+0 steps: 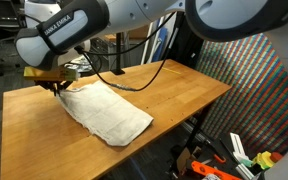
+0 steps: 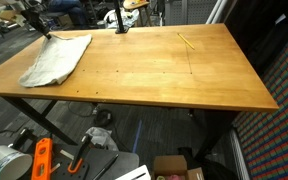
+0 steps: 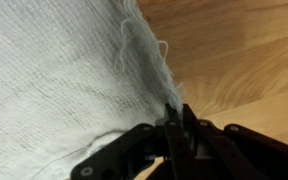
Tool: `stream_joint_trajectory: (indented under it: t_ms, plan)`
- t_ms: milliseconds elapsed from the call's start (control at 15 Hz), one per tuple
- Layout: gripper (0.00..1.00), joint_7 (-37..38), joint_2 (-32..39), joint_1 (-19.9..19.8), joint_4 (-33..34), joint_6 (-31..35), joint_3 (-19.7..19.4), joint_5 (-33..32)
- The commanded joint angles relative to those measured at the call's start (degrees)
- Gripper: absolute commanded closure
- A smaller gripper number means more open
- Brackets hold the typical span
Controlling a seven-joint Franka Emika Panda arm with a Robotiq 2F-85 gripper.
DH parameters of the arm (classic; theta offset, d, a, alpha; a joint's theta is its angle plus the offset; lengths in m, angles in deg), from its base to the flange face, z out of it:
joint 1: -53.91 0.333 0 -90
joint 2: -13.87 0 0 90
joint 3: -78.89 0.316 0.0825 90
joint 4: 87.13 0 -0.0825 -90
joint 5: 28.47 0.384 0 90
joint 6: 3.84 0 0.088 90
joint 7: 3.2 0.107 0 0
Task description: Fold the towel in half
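The wooden table point(image 2: 184, 80) fills most of both exterior views. The robot arm point(image 1: 64, 35) reaches in from the upper right in the first exterior view. The towel point(image 1: 109, 112) lies wrinkled on the table, left of the frame's centre. At the bottom middle of the wrist view, the gripper point(image 3: 174, 118) is slightly open at the towel's frayed edge.

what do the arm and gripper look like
The arm is white and rounded, with a black band bearing white lettering. A black cable loops off the wrist. The gripper is black and narrow-tipped, under a yellowish mount.
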Motion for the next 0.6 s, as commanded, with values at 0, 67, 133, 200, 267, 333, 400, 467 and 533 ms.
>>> stream_joint_trajectory:
  t_ms: [0,67,133,200,267,333,400,467,533]
  plan:
    - [0.59,1.27,0.91,1.10,2.49,2.30,-3.45,1.06]
    - [0.50,1.76,1.00,1.26,2.84,2.77,-4.53,0.52]
    - [0.43,2.58,1.02,1.51,3.09,3.48,-6.04,-0.31]
    - [0.36,2.90,1.15,1.58,3.53,3.65,-7.17,-0.71]
    - [0.27,3.11,1.23,1.57,3.82,3.51,-8.40,-1.25]
    - [0.21,3.38,1.45,1.37,4.18,3.31,-9.18,-1.38]
    - [0.12,3.28,1.65,1.01,4.58,2.72,-9.73,-1.33]
    - [0.06,2.96,1.64,0.62,4.61,2.14,-9.97,-1.03]
    - [0.01,2.78,1.54,0.44,4.29,2.12,-10.23,-0.94]
